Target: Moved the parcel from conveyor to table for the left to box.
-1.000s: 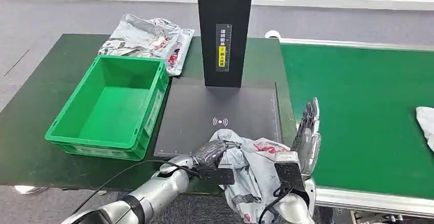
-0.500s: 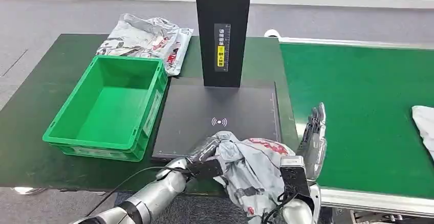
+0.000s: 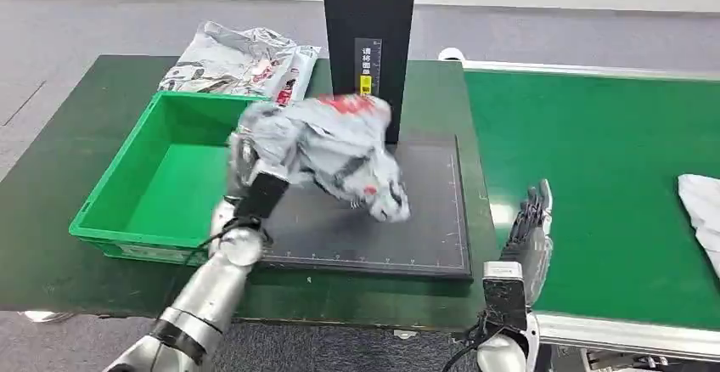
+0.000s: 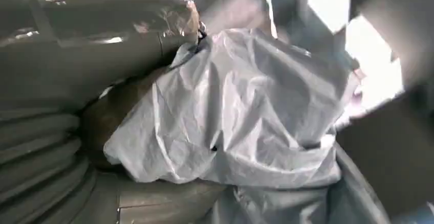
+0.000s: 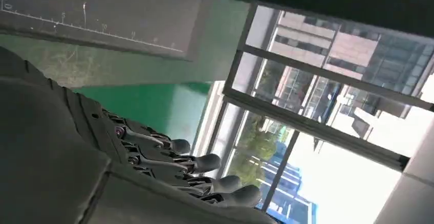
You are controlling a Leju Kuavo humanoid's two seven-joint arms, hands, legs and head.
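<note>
My left hand [image 3: 248, 161] grips a crumpled grey plastic parcel [image 3: 327, 149] with red print and holds it in the air over the black scanner mat [image 3: 424, 211], next to the right wall of the green box [image 3: 127, 217]. Up close in the left wrist view, the parcel's white-grey film [image 4: 240, 111] is bunched against the hand's grey cover [image 4: 46, 132]. My right hand [image 3: 528, 232] is open, fingers straight and empty, at the near edge of the green conveyor [image 3: 611, 177]. The right wrist view shows its dark fingers [image 5: 204, 173] extended.
A black scanner post [image 3: 367, 41] stands at the back of the mat. A second silver-grey parcel [image 3: 242, 64] lies on the dark green table [image 3: 51, 177] behind the box. A white parcel [image 3: 700, 206] sits at the conveyor's right edge.
My left arm has lifted the parcel from the table's front edge and swung it up and left towards the green box. My right hand is still open and stays by the conveyor.
</note>
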